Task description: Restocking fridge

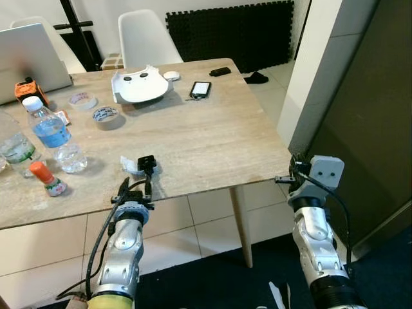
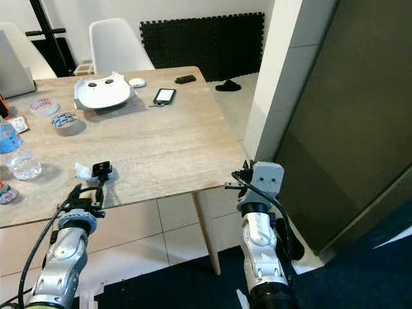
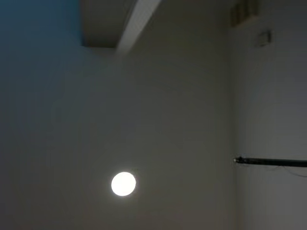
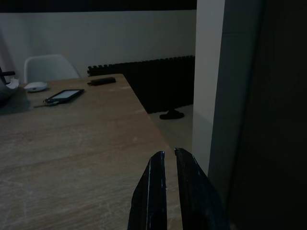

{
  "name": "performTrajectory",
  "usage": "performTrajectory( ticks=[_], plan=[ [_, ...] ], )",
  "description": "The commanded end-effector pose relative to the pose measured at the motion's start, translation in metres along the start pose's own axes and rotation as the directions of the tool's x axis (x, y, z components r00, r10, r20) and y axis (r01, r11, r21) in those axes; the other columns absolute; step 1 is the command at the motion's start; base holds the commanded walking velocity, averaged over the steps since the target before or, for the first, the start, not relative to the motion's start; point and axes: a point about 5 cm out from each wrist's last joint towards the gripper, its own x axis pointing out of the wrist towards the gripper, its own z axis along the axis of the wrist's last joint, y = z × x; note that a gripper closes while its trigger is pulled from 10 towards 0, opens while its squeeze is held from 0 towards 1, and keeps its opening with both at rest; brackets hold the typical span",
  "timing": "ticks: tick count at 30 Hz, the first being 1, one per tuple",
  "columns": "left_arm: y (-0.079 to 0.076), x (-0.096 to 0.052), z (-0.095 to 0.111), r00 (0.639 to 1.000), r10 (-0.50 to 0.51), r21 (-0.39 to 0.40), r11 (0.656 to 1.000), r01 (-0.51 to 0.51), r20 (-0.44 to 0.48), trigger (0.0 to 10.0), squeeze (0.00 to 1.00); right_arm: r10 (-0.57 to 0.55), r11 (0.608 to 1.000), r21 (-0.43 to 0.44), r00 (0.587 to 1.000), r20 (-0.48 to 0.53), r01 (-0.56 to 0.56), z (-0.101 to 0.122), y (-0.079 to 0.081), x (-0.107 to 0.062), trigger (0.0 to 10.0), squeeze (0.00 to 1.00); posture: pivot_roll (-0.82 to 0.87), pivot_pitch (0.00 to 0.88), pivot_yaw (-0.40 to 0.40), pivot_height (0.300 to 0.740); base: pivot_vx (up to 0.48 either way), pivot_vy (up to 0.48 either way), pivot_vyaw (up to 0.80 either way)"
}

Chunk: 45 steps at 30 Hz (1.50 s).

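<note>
Right pincer [image 4: 169,160] clenched empty at the table's near right corner; we can't tell the left pincer's [image 1: 147,168] state.

We judge the left arm nearer the stock: water bottle [image 1: 55,135] upright, far left of the left pincer, and a small red-capped bottle [image 1: 47,178] just nearer. Pale wood table [image 1: 212,141], tape rolls [image 1: 106,116] and phone [image 1: 201,89] farther back. Dark fridge door [image 2: 360,116] stands right, tiled floor [image 1: 212,222] below.

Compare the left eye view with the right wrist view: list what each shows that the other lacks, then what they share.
Left eye alone: water bottle, two tape rolls, laptop, both silver arms. Right wrist alone: a close-up of the right end effector, its black fingers nearly together above the table's corner. Shared: wooden table, phone, white chair, black foam mat.
</note>
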Motion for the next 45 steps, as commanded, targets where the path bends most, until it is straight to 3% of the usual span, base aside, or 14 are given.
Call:
performTrajectory(
  ticks=[1,6,7,11,20,25,28,32,38,42,45],
  plan=[
    [-0.001,0.000,-0.004,1.000,0.002,0.001,1.000,-0.002,-0.015,10.0,0.00,0.002,1.000,-0.004,1.000,-0.010,-0.003,-0.001,-0.001,-0.001,10.0,0.00,0.04,0.042,-0.008,0.740,0.000,0.000,0.00],
    [-0.008,0.002,-0.001,1.000,-0.019,-0.009,1.000,0.019,-0.003,10.0,0.00,0.011,1.000,-0.014,1.000,-0.001,-0.011,0.002,-0.001,-0.001,10.0,0.00,0.02,0.032,-0.012,0.740,0.000,0.000,0.00],
    [-0.018,0.003,0.004,0.999,-0.046,-0.017,0.999,0.046,0.020,10.0,0.00,0.016,1.000,-0.023,1.000,0.011,-0.016,0.004,-0.003,-0.001,10.0,0.00,0.02,0.019,-0.013,0.740,0.000,0.000,0.00],
    [-0.027,0.004,0.011,0.996,-0.073,-0.024,0.997,0.074,0.048,10.0,0.00,0.011,1.000,-0.026,1.000,0.018,-0.010,0.007,-0.005,0.001,10.0,0.00,0.02,0.012,-0.020,0.740,0.000,0.000,0.00],
    [-0.024,0.010,0.017,0.996,-0.054,-0.042,0.998,0.057,0.067,10.0,0.00,0.027,0.999,-0.027,0.998,0.049,-0.025,0.017,-0.003,0.003,10.0,0.00,0.01,0.000,-0.031,0.740,0.000,0.000,0.00],
    [-0.023,0.013,0.024,0.994,-0.062,-0.031,0.997,0.064,0.087,10.0,0.00,-0.032,0.997,-0.062,0.996,0.087,0.038,0.037,-0.021,0.015,10.0,0.00,0.03,0.005,-0.021,0.740,0.000,0.000,0.00],
    [-0.017,0.014,0.027,0.994,-0.063,-0.020,0.998,0.065,0.092,10.0,0.00,-0.096,0.993,-0.062,0.992,0.086,0.102,0.050,-0.042,0.024,10.0,0.00,0.04,0.013,-0.002,0.740,0.000,0.000,0.00],
    [-0.010,0.016,0.028,0.994,-0.060,-0.004,0.998,0.060,0.091,10.0,0.00,-0.071,0.996,-0.055,0.994,0.082,0.075,0.060,-0.046,0.027,10.0,0.00,0.04,0.015,0.001,0.740,0.000,0.000,0.00],
    [-0.012,0.011,0.022,0.995,-0.057,-0.011,0.998,0.058,0.076,10.0,0.00,-0.052,0.996,-0.065,0.997,0.063,0.056,0.039,-0.031,0.017,10.0,0.00,0.04,0.025,-0.009,0.740,0.000,0.000,0.00],
    [-0.015,0.010,0.018,0.997,-0.053,-0.010,0.998,0.054,0.060,10.0,0.00,-0.085,0.994,-0.073,0.996,0.031,0.087,0.021,-0.032,0.012,10.0,0.00,0.05,0.027,-0.010,0.740,0.000,0.000,0.00],
    [-0.015,0.009,0.018,0.995,-0.071,-0.005,0.997,0.072,0.064,10.0,0.00,-0.096,0.990,-0.096,0.994,0.053,0.101,0.021,-0.032,0.013,10.0,0.00,0.04,0.017,-0.003,0.740,0.000,0.000,0.00]
  ],
)
